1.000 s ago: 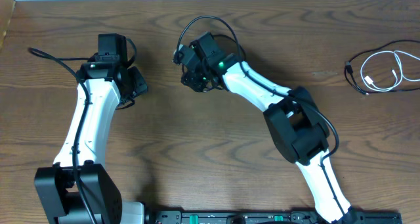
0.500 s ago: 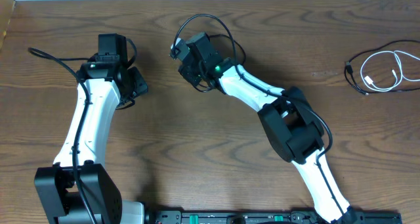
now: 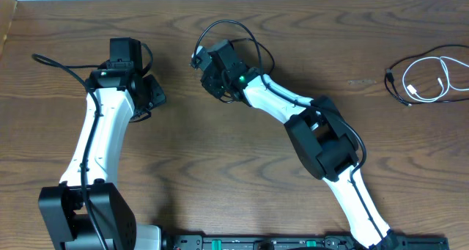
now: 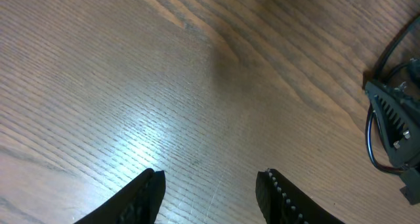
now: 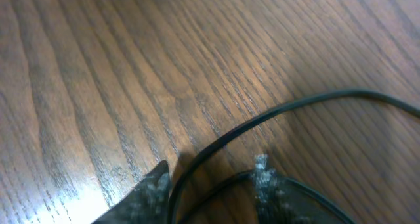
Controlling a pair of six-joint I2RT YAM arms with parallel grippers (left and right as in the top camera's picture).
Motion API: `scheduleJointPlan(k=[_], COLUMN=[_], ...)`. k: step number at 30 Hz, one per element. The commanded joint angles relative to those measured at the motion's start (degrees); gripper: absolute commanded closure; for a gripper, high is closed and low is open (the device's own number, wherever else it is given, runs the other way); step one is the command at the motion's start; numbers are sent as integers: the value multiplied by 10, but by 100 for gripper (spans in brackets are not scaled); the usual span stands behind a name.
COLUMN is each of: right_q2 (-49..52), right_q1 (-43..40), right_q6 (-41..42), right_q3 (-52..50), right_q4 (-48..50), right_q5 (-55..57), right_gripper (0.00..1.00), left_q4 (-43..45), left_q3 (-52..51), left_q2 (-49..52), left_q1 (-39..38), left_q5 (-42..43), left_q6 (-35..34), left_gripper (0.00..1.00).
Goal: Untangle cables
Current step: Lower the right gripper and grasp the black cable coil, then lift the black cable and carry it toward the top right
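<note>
Worktop (image 3: 220, 169): brown wood with a strong grain; both arms reach over it from the near edge.
Left gripper (image 3: 150, 96): over the left part of the worktop, well apart from every cable.
Left jaws: moderately apart in the left wrist view (image 4: 210, 194), with only bare wood in the gap; they hold nothing.
Right gripper (image 3: 211, 80): at the middle of the worktop toward the far edge, a little to the right of the left gripper, with its arm stretched out low behind it.
Right jaws: apart, one blurred fingertip (image 5: 154, 183) on each side of a strand of cable; the gap is wider than the strand and neither tip presses on it.
Black cable (image 5: 223, 138): lies on the wood under the right gripper, running up between the jaws and curving off to the right edge of the wrist view; a second strand bends close by the right-hand fingertip.
Loop (image 3: 234, 20): a thin black arc round the far side of the right gripper in the overhead view; I cannot tell if it is the same cable.
White cable (image 3: 445, 80): coiled loosely at the far right edge of the worktop, well apart from both grippers.
Second black cable (image 3: 390, 80): curves round the left side of the white cable and overlaps it, with a small plug at its end.
</note>
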Motion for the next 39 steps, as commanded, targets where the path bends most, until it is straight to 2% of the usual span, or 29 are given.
scheduleJointPlan(k=[1, 7, 13, 15, 18, 25, 32, 39], right_q2=[7, 9, 6, 0, -19, -97, -174, -232], right_q1=[7, 7, 7, 6, 0, -26, -56, -95], right_q6=[4, 4, 13, 43, 94, 111, 112, 176], right_q3=[0, -1, -1, -1, -1, -1, -1, -1], right_q4=[-10, -47, -54, -54, -54, -64, -94, -103], right_q5=[3, 3, 3, 3, 0, -35, -124, -139], right_gripper=[69, 69, 89, 90, 99, 99, 99, 99], left_q4=[-2, -2, -2, -2, -2, -2, -2, -2], left_q3=[-1, -1, -1, -1, -1, -1, -1, -1], left_q2=[-12, -12, -12, -12, -12, -12, -12, -12], left_q1=[2, 2, 2, 2, 2, 2, 2, 2], left_q5=[-1, -1, -1, -1, -1, -1, -1, -1], left_q6=[-5, -5, -5, -5, -5, -5, -5, -5], left_gripper=[50, 50, 50, 50, 50, 50, 50, 50])
